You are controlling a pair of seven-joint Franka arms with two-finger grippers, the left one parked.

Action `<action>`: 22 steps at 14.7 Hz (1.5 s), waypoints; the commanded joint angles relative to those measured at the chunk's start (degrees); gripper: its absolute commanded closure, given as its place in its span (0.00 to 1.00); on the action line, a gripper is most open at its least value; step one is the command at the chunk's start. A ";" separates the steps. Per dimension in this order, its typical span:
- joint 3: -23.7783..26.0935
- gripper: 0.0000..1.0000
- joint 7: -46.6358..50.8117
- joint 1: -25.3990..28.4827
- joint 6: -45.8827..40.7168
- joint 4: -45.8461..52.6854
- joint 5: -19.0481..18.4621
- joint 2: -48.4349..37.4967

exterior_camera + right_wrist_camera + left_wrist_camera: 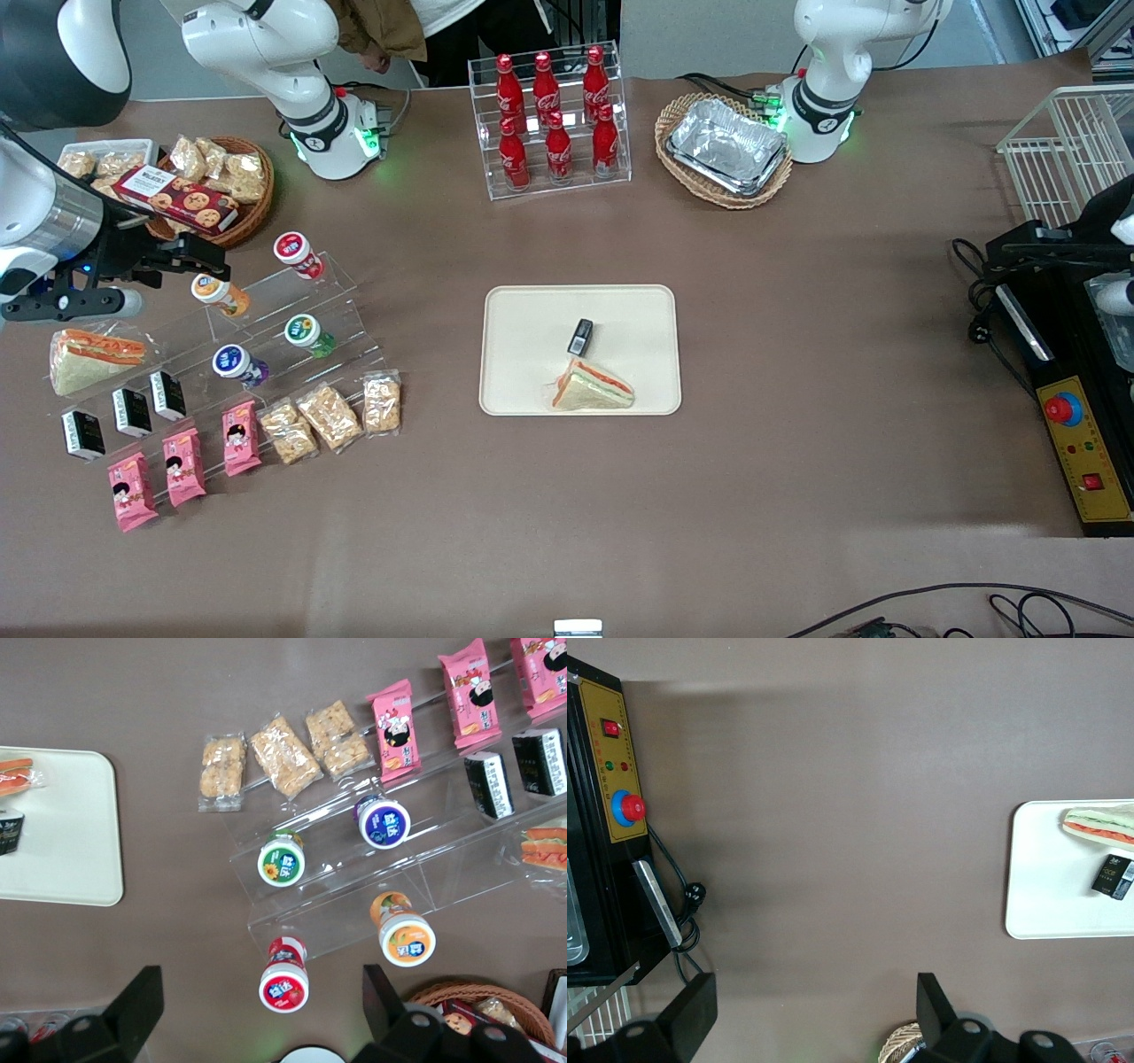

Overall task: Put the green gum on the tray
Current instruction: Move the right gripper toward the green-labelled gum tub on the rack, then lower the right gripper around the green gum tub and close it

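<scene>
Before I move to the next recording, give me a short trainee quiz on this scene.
1. True or false: the green gum is on the tray.
2. What lies on the tray? A) a sandwich and a black packet; B) a cola bottle; C) nothing.
3. The open end effector hovers over the working arm's end of the table. In the front view, which gum is closest to it?

Key: 1 false; 2 A; 3 orange gum.
</scene>
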 commanded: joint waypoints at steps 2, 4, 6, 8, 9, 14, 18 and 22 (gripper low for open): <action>1.69 0.00 5.51 0.15 -0.13 -4.50 1.82 -6.90; 2.23 0.00 5.70 0.06 3.89 -9.93 1.73 -10.58; 2.23 0.00 4.65 0.06 10.92 -17.57 1.65 -14.37; 2.23 0.00 1.32 -0.03 13.84 -19.80 1.64 -14.39; 2.14 0.00 0.09 -0.03 15.33 -20.33 1.64 -13.86; 1.88 0.00 -4.04 -0.38 20.60 -21.30 1.12 -6.84; 1.88 0.00 -6.69 -0.21 23.16 -21.39 1.03 -0.07; 1.88 0.00 -9.76 -0.20 28.06 -25.06 0.94 2.76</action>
